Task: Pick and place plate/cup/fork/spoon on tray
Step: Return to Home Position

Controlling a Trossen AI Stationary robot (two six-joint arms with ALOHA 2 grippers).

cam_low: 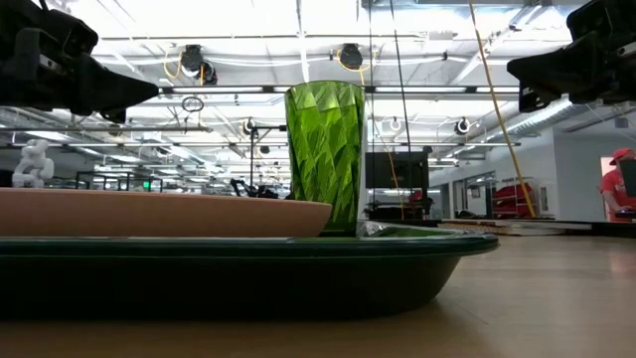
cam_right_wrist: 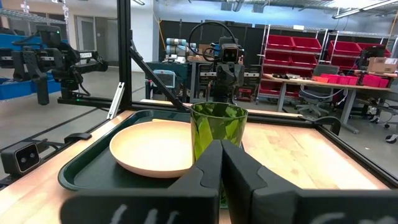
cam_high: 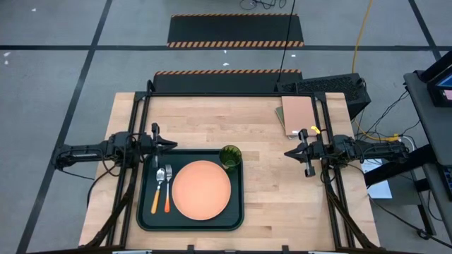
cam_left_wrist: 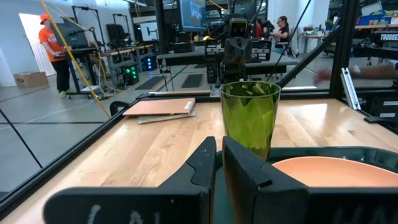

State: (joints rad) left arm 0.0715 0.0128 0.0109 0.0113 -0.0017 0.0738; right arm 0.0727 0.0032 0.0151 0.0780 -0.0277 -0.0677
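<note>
The dark green tray lies at the table's near left. On it rest the salmon-orange plate, the green cup upright in its far right corner, the spoon with the yellow-orange handle and the fork with the red-orange handle beside it. My left gripper hovers shut and empty just beyond the tray's far left corner. My right gripper hovers shut and empty to the right of the cup. Each wrist view shows the cup beyond the shut fingers.
A tan notebook-like pad lies at the table's far right, with a black device behind it. Black frame rails run along the table's left and right sides. Bare wood lies between the tray and my right gripper. People stand in the room beyond.
</note>
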